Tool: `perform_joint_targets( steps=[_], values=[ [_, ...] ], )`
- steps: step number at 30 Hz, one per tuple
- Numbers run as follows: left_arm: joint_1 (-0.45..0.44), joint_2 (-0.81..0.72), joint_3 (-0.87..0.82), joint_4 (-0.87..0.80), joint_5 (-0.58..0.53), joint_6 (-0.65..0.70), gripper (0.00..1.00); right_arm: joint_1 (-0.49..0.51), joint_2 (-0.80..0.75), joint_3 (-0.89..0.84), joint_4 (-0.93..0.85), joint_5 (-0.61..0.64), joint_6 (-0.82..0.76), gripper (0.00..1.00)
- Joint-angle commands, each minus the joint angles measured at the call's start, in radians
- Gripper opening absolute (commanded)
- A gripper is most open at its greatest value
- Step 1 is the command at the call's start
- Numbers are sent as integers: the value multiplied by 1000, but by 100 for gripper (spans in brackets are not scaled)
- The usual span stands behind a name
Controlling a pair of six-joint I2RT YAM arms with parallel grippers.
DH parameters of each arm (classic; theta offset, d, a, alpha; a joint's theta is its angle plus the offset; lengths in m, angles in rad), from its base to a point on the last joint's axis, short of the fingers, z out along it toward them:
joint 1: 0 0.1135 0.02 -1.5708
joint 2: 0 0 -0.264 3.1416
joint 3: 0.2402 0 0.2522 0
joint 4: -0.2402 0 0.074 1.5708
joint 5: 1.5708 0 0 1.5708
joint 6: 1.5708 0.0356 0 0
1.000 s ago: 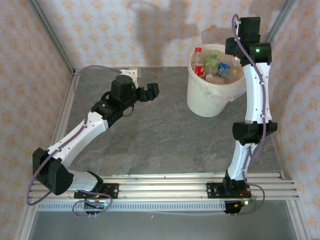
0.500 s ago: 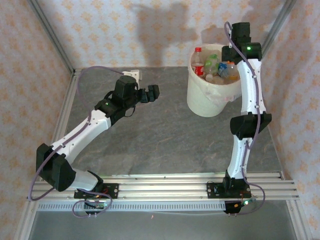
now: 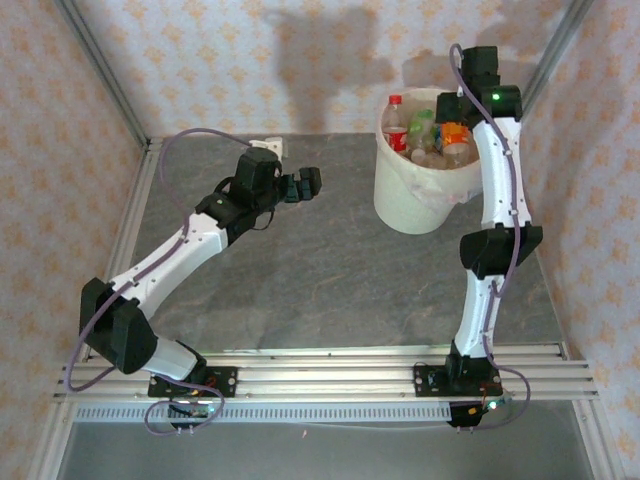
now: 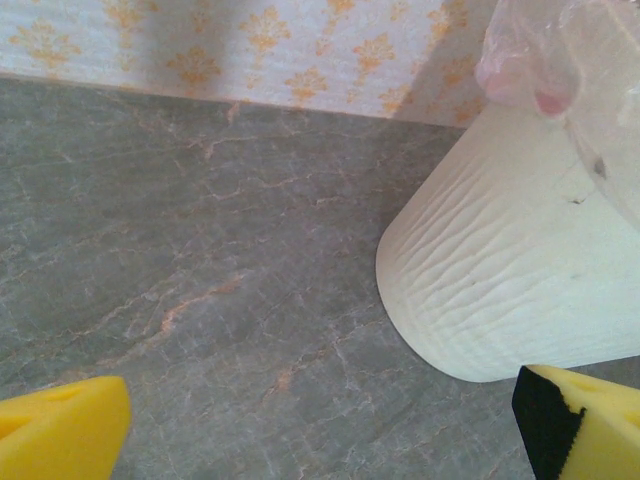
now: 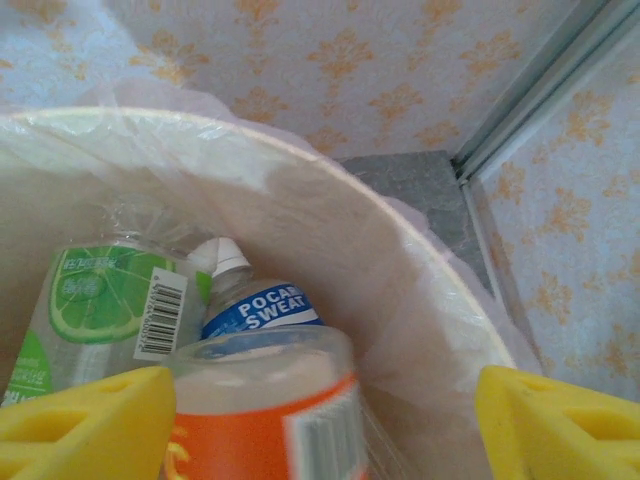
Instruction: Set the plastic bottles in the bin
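— Over at the far right of the grey stone-patterned table (image 3: 330,270), we have the large round white plastic bin (image 3: 405,205), lined with a thin white bag (image 4: 560,50). The small clear plastic bottles (image 3: 430,145) lie heaped inside it. Where does our right gripper (image 3: 450,116) stand?

— Right above the bin's mouth, pointing down into it. On the right wrist camera its yellow pads (image 5: 85,425) sit at the two bottom corners, jaws apart. Between them lies a clear bottle with an orange label (image 5: 270,420). It is against or just beside the pad on the left of that view, and a wide gap separates it from the other pad. So we call the jaws parted, not clamped.

— What else is in there?

— Behind it we see a blue-labelled bottle with a white cap (image 5: 262,308). Beside that is a bottle with a green lime label (image 5: 95,310), and both lie by the pinkish inner wall (image 5: 400,300). From above we also pick out a red-capped bottle with a red label (image 3: 397,125) standing at the bin's left rim.

— And our left gripper (image 3: 303,184)?

— It hangs over bare table left of the bin, well apart from it, facing it. Its yellow fingertips (image 4: 60,430) show at the bottom corners of the left wrist view, spread wide with bare table between them. The bin's white wall rises ahead on the right.
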State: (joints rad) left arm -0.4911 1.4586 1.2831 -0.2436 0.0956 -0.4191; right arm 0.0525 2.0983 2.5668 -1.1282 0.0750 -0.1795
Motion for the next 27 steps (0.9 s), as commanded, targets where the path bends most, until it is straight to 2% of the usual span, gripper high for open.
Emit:
perform_joint_targets(
  steps=[1,4,7,10,14,20,23,27],
  values=[
    [-1,2,26,-14,-17,-9,100,-2,-86,-71,54,147,43,73],
    [-1,0,23,-19,-20,-10,100,-2,-101,-145,68,229,28,65],
    [-1,-1,22,-25,-28,-7,100,-2,-105,-197,44,213,24,62],
    [0,2,23,-27,-32,-7,100,-2,-128,-252,57,138,24,61],
    [0,-10,25,-36,-56,-8,100,-2,-180,-254,83,134,36,64],
    [8,-98,-16,-42,-205,4,100,0,-340,-297,143,84,62,69],
    [21,-164,-50,-58,-329,-1,100,-1,-478,-446,230,81,83,73],
    [60,-278,-127,-80,-504,-9,100,-1,-771,-852,528,27,104,80]
  ],
)
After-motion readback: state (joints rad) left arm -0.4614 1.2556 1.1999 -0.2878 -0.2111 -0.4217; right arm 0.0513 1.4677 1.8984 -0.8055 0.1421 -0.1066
